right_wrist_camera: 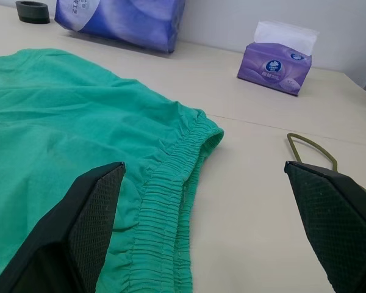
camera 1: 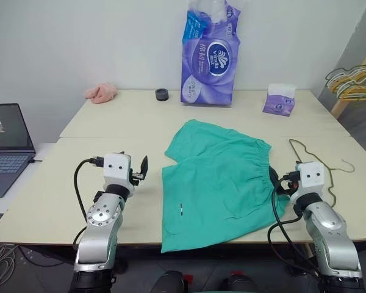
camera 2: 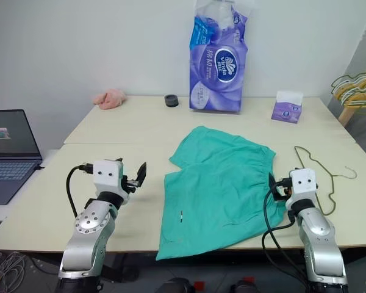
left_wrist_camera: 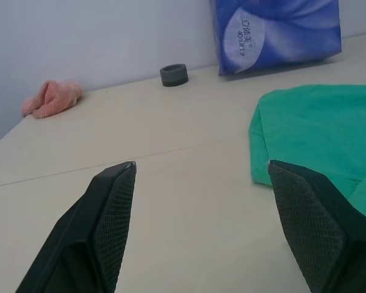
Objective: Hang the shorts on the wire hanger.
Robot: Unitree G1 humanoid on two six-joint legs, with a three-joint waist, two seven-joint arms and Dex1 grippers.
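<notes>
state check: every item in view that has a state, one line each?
shorts: lying flat on the table, unhung, one hem over the near edge
wire hanger: flat on the table, bare, beside the waistband
left gripper: open, empty
right gripper: open, empty
laptop: lid open, screen on
tissue box: open, tissue sticking out

The shorts [camera 1: 222, 180] lie mid-table [camera 1: 110, 122], the wire hanger [camera 1: 326, 171] just right of them.
</notes>
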